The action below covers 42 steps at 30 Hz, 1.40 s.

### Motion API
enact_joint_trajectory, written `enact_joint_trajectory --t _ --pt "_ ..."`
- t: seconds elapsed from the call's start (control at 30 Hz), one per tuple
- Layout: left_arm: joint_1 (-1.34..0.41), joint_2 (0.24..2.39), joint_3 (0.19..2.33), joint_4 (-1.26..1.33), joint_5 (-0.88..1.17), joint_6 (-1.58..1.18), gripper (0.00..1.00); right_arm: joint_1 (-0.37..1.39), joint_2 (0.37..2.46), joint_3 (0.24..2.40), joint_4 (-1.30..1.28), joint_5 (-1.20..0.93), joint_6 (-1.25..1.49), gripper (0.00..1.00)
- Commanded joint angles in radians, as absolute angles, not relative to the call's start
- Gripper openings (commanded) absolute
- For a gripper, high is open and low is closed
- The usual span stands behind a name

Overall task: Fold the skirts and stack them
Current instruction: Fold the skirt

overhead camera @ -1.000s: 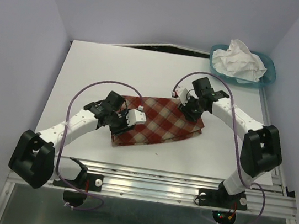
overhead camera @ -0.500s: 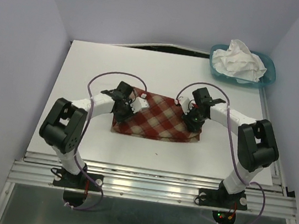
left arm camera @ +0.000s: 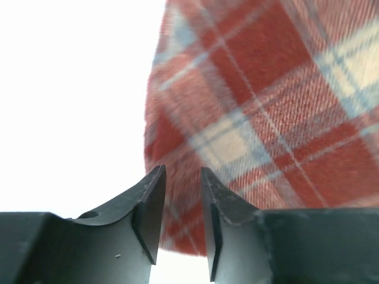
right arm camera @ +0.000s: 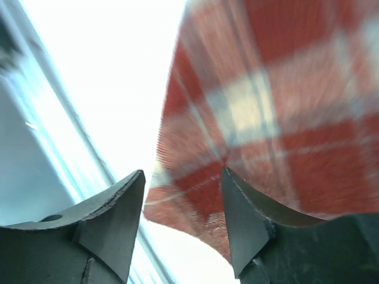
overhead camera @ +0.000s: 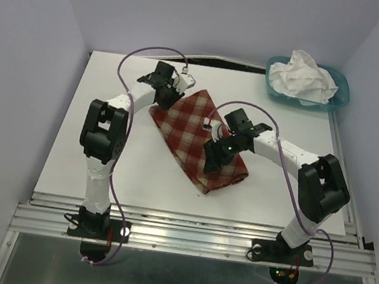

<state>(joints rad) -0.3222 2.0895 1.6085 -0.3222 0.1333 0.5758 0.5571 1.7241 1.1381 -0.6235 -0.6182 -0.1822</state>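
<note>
Plaid skirt (overhead camera: 189,131): soft woven cloth, matt. White skirt (overhead camera: 301,76): thin crinkled cloth. Basket (overhead camera: 342,97): smooth plastic. Table (overhead camera: 150,173): smooth, matt.

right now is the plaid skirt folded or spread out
Folded: the plaid skirt lies as a narrow strip, with stacked layers showing at its near end.

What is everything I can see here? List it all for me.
plaid skirt: 1, red and cream, folded, lying slantwise mid-table
white skirt: 1, white, crumpled in the basket
basket: 1, teal, far right corner of the table
table: 1, white, under it all
cables: 2, purple, one looping over each arm
arms: 2, white and black, left arm and right arm reaching over the table
claws: 2, black, left claw at the plaid skirt's far end, right claw over its near end, both open
</note>
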Motion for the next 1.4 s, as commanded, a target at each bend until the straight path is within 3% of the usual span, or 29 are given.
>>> enact_joint_trajectory --t 0.0,0.27,0.53,1.0,1.07,1.2,1.37 --pt "-0.321 1.932 1.651 -0.351 0.196 0.526 0.43 0.558 1.641 1.299 -0.591 -0.718 -0.052 0.60" --pt "-0.340 1.639 1.314 -0.362 0.374 0.471 0.45 0.408 1.634 1.289 -0.612 -0.577 -0.120 0.61" --pt "-0.437 1.609 1.083 -0.310 0.483 0.427 0.43 0.345 1.707 1.178 -0.612 -0.590 -0.206 0.56" --pt "-0.342 1.862 1.258 -0.322 0.397 0.465 0.37 0.383 1.789 0.933 -0.364 -0.801 0.046 0.53" --pt "-0.337 1.801 1.255 -0.319 0.393 0.494 0.40 0.402 1.781 0.951 -0.365 -0.831 0.061 0.55" --pt "-0.351 1.587 1.165 -0.316 0.434 0.592 0.60 0.420 1.743 1.015 -0.391 -0.960 0.109 0.63" --pt "-0.474 1.257 1.007 -0.301 0.323 0.699 0.71 0.420 1.675 1.112 -0.408 -0.971 0.153 0.66"
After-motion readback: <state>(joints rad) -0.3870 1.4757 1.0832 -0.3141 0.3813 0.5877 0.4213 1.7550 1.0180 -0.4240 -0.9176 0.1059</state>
